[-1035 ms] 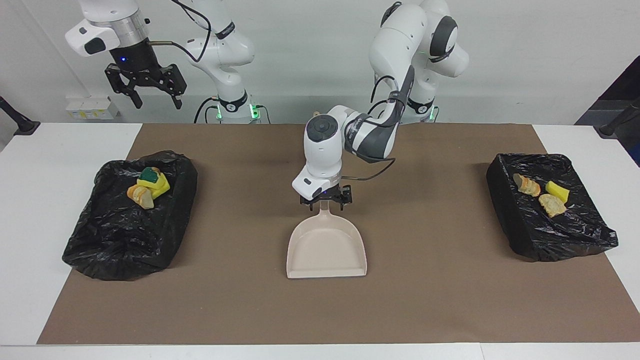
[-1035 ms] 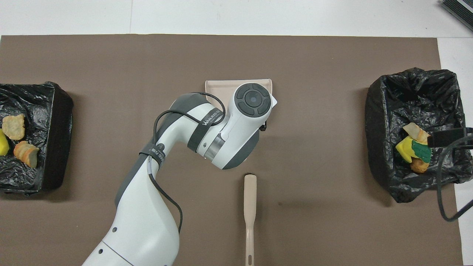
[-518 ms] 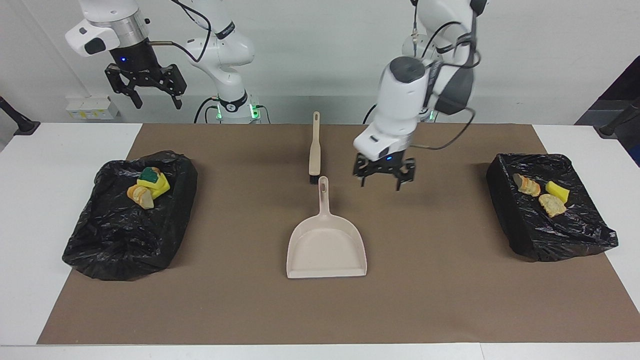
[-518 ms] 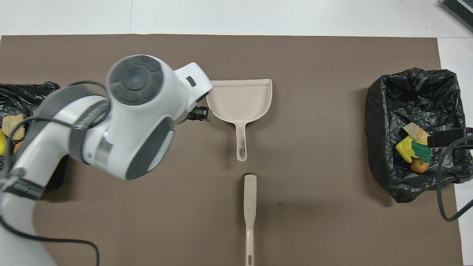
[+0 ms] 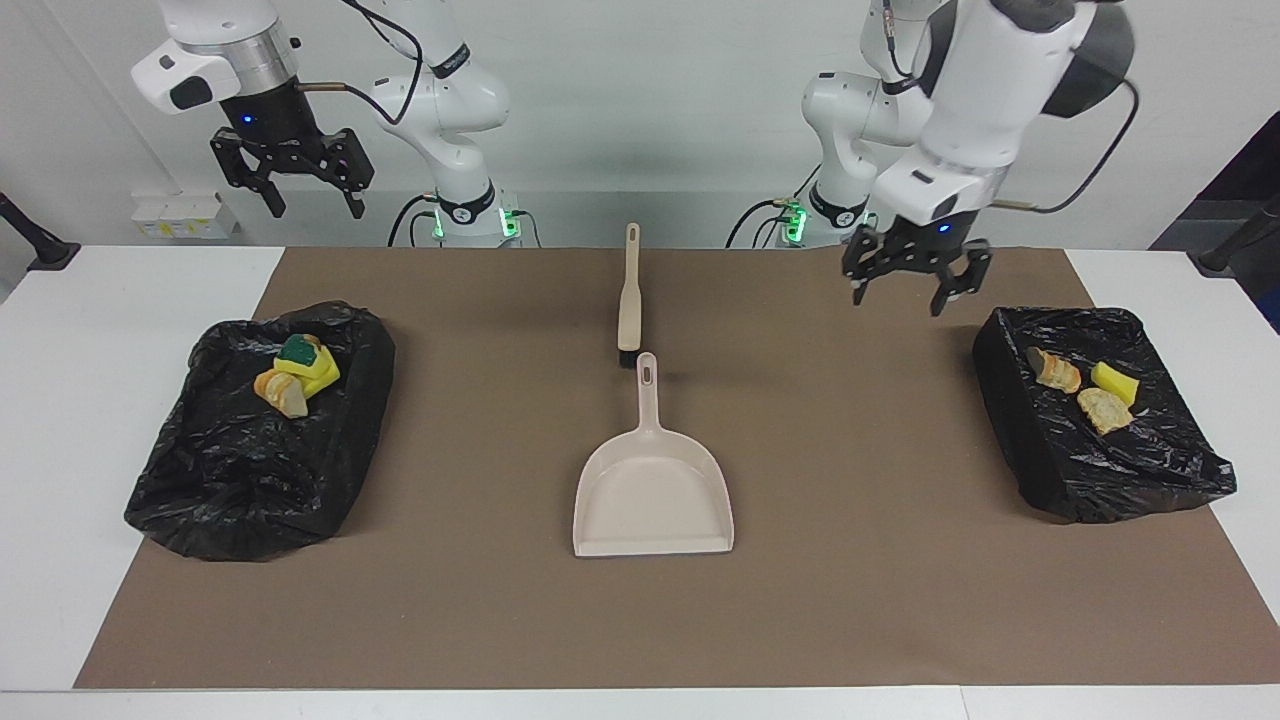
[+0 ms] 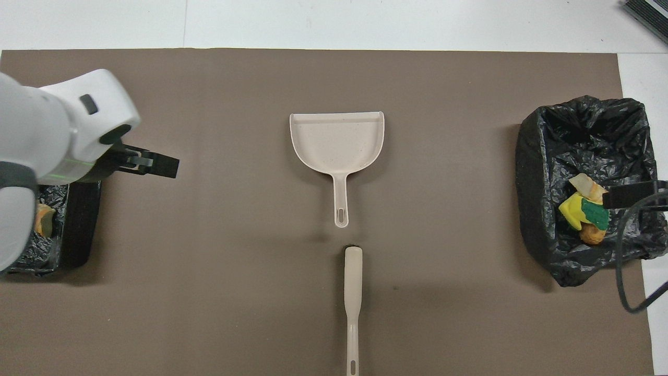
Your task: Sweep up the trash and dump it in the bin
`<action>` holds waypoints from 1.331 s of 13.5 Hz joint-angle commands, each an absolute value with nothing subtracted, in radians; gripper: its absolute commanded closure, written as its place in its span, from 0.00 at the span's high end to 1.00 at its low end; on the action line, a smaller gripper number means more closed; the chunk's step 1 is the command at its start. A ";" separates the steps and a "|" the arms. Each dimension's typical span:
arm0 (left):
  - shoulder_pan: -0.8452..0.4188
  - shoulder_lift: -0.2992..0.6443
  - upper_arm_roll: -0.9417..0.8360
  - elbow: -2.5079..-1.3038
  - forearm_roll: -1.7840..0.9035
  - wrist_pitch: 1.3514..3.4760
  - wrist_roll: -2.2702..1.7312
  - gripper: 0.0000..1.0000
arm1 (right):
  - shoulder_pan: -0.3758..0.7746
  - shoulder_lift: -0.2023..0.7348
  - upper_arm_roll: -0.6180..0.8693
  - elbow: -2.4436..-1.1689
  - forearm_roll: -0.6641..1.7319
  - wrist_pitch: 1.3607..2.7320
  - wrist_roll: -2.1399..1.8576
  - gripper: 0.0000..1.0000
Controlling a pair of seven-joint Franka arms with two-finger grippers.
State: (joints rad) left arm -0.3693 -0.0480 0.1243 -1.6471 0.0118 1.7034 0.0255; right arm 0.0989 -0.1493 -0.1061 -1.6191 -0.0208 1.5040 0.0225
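Overhead view shows the trash (image 6: 583, 213) lying in two black-lined bins: a yellow, green and tan clump in the bin (image 6: 587, 130) at the right arm's end of the worktop, and bread-like lumps with a yellow chunk (image 5: 1113, 381) in the other bin (image 5: 1150, 470) at the left arm's end. No scrap shows on the brown mat (image 5: 850, 600). The dustpan (image 5: 652, 497) sits empty mid-mat, its handle pointing toward the robots, and the brush (image 5: 629, 300) lies just nearer to them, in line with that handle, its bristle end close to the handle's tip. A second ago the left pincer (image 5: 908, 283) was down at the dustpan's handle; it has since let go, risen and swung away, and now hangs wide open and empty over the mat beside the bin at its own end. The dustpan has not moved from where it was set. The right pincer (image 5: 292, 183) waits high over its own end, open and empty as before. By the look of it the sweeping and dumping are done, tools set down, and the left arm is retiring.
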 commanded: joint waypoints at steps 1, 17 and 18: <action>-0.278 -0.097 0.117 -1.610 0.003 1.593 0.165 1.00 | 0.092 -0.155 -0.101 -1.629 -0.038 1.526 -0.011 1.00; -0.115 -0.032 0.109 -1.410 0.011 1.437 0.341 1.00 | 0.089 -0.141 -0.107 -1.609 -0.015 1.516 -0.012 1.00; -0.115 -0.032 0.109 -1.411 0.009 1.437 0.339 1.00 | 0.089 -0.141 -0.106 -1.609 -0.015 1.516 -0.012 1.00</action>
State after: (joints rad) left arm -0.1295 -0.0367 0.1192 -1.4317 0.0098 1.4515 0.3256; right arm 0.0985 -0.1383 -0.1088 -1.6076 -0.0211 1.5072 0.0225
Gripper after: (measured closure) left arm 0.000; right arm 0.000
